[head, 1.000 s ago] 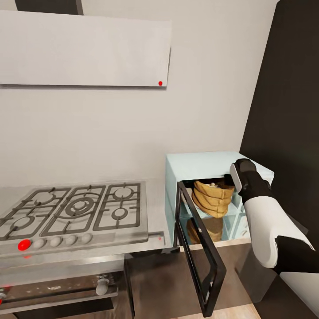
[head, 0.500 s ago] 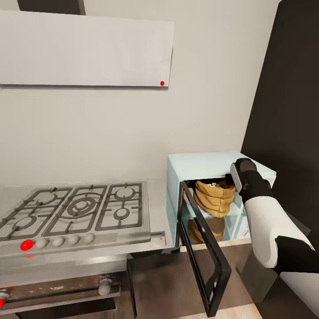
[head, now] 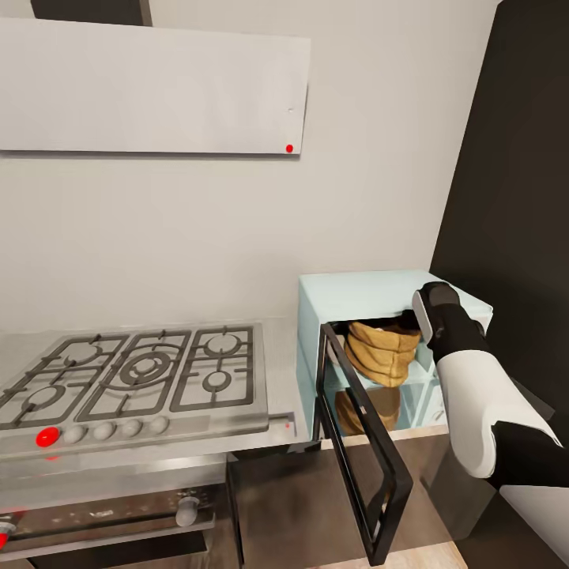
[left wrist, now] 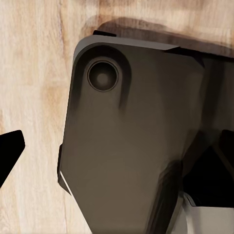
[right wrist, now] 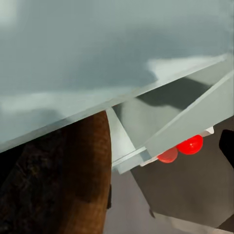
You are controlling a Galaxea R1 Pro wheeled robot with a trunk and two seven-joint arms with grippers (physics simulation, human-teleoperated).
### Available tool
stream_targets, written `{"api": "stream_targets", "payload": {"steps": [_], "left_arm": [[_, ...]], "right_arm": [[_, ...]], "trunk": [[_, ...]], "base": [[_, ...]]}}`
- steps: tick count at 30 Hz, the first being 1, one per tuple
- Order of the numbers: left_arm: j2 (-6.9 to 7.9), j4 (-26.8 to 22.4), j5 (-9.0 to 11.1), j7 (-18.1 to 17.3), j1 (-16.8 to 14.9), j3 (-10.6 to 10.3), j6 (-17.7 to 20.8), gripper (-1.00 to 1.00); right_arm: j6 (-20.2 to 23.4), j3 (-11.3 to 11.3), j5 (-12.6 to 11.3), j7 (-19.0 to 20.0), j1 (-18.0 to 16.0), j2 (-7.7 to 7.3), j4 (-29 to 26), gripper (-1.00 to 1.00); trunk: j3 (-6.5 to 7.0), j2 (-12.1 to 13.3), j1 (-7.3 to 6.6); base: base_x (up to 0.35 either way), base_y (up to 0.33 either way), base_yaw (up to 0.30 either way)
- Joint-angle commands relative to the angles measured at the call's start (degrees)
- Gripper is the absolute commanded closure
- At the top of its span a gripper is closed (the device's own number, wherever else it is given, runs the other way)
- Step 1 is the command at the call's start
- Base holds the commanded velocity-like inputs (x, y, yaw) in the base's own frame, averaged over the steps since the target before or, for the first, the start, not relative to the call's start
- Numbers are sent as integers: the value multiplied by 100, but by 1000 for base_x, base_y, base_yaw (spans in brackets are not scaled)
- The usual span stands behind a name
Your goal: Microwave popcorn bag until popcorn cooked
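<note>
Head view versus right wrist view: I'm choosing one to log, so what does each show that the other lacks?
Head view alone: the gas hob, the range hood, the microwave's open door and the right arm reaching into the microwave. Right wrist view alone: two red balls past a pale panel edge. Both: the tan-brown popcorn bag and the pale mint microwave body.

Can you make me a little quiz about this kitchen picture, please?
1. True or false: the microwave door is shut.
2. Where is the bag? A) on the hob B) inside the microwave C) on the floor
3. Fill in: the red dot on the hob sits at its front ____ corner in the head view.

Key: 1 false; 2 B; 3 left.
</note>
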Motion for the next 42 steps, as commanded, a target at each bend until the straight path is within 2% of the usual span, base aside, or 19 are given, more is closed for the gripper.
{"api": "stream_targets", "payload": {"steps": [1, 7, 25, 28, 30, 31, 34, 38, 39, 41, 42], "left_arm": [[-2, -3, 29, 3, 1, 4, -10, -100], [-2, -4, 30, 4, 1, 6, -12, -100], [-2, -2, 28, 4, 1, 4, -17, -100], [-2, -4, 25, 3, 1, 5, -18, -100], [-2, -5, 22, 3, 1, 4, -19, -100], [-2, -7, 25, 2, 1, 6, -19, -100], [-2, -3, 25, 3, 1, 8, -19, -100], [-2, -4, 24, 4, 1, 6, -19, -100], [-2, -5, 27, 5, 1, 8, -19, -100], [-2, -8, 29, 5, 1, 10, -19, -100], [-2, -8, 29, 5, 1, 10, -19, -100]], "right_arm": [[28, -7, 41, 48, -8, 2, -83, -100], [28, -7, -18, 67, -11, 1, -447, -100], [28, -10, -4, 69, -16, 1, -476, -100], [28, -6, -37, 197, -1, -151, -484, -100], [28, 2, -44, 513, 68, -254, -487, -100], [28, 24, -31, 879, 151, -299, -488, -100], [28, 50, 4, 1636, 329, -355, -489, -100], [28, 62, 16, 2303, 647, -389, -489, -100], [-48, 62, 18, 2562, 822, -392, -489, -100], [-635, 63, 25, 3032, 1187, -389, -486, -100], [-813, 63, 26, 3127, 1265, -383, -484, -100]], "trunk": [[-5, -4, 1], [-5, -4, 1], [-5, -4, 1], [-5, -4, 1], [-5, -4, 1], [-5, -4, 1], [-5, -4, 1], [-5, -4, 1], [-5, -4, 1], [-5, -4, 1], [-5, -4, 1]], "base": [[0, 0, 0], [-127, 0, 0], [-282, 0, 0], [-16, 0, 0], [-3, 0, 0], [-1, 0, 0], [0, 0, 0], [0, 0, 0], [0, 0, 0], [0, 0, 0], [0, 0, 0]]}}
